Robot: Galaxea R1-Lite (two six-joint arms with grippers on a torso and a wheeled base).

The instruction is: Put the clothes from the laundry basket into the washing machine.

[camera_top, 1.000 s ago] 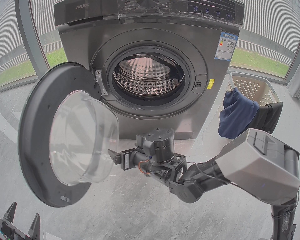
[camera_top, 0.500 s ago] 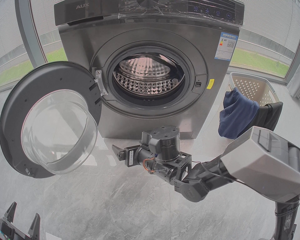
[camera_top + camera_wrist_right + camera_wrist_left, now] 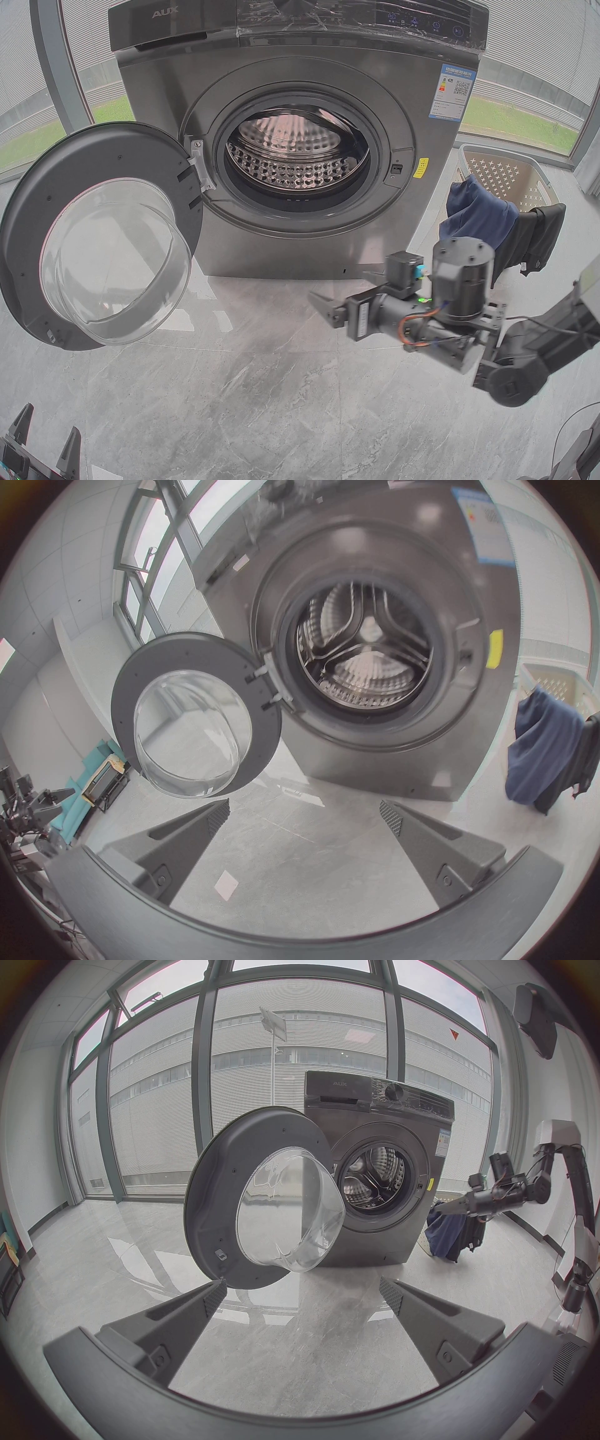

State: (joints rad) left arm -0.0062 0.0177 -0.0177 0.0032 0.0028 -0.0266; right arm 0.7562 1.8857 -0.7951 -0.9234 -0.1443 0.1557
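The grey washing machine [image 3: 300, 156] stands with its round door [image 3: 100, 231] swung wide to the left, and its steel drum [image 3: 294, 156] holds nothing. To its right is the beige laundry basket [image 3: 506, 172], with a blue garment [image 3: 478, 215] and a black garment [image 3: 537, 234] draped over its rim. My right gripper [image 3: 322, 305] hangs low in front of the machine, pointing left, open and empty [image 3: 303, 808]. Near the bottom left my left gripper [image 3: 47, 428] is open and empty too [image 3: 300, 1288].
Pale marble floor [image 3: 250, 387] spreads in front of the machine. The open door takes up the space on the left. Glass window walls [image 3: 531, 75] run behind the machine and the basket.
The door swung further open on the left. My right arm drew back to the right, ending nearer the basket.
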